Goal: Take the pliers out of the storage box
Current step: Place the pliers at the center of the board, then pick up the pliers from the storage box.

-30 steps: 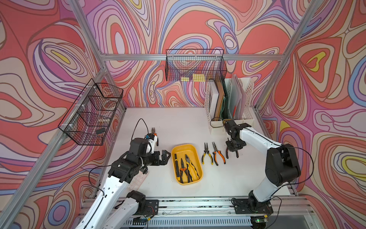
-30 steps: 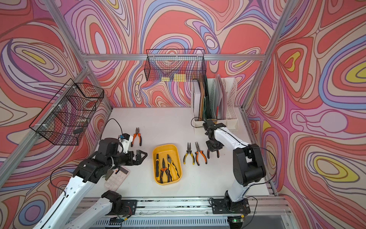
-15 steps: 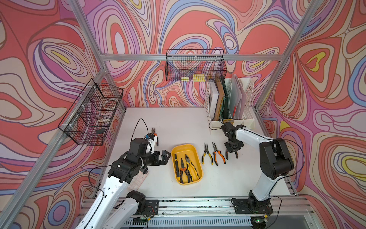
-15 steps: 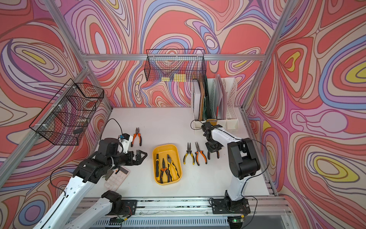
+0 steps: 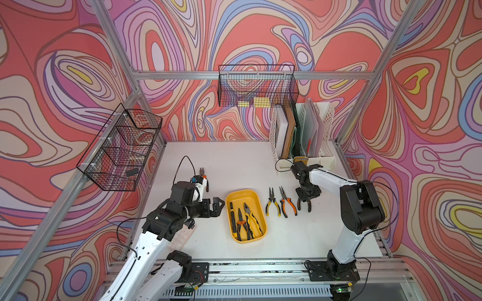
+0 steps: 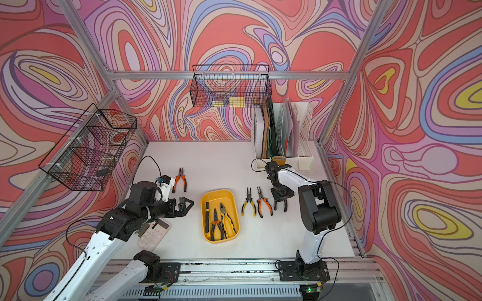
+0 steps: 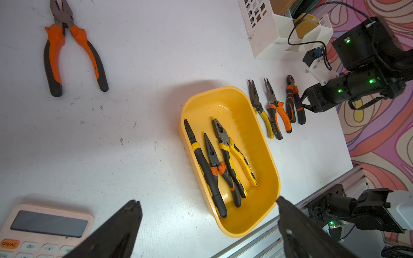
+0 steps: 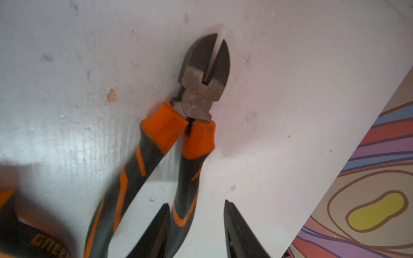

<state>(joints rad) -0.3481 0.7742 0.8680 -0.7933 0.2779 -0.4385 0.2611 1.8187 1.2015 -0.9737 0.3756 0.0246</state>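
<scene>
White table (image 5: pixel 234 161), pliers (image 5: pixel 249 215) lengthwise, noses rearward

The walls (image 5: pixel 247 31) have swirly shapes in red, pink, purple, blue and yellow. Silver metal bars (image 5: pixel 177 75) run up the corners and across the far wall. A far wire basket (image 5: pixel 257 88), black, hangs there with yellow notes (image 5: pixel 260 101) inside. A left wire basket (image 5: pixel 120 148) hangs on the left wall. The worktop (image 5: pixel 234 161) is white and flat, with small dark marks. A white file rack (image 5: pixel 326 117) stands far right, full of folders (image 5: pixel 283 130). A pink calculator (image 6: pixel 154 237) lies near left. The light is bright and even.
</scene>
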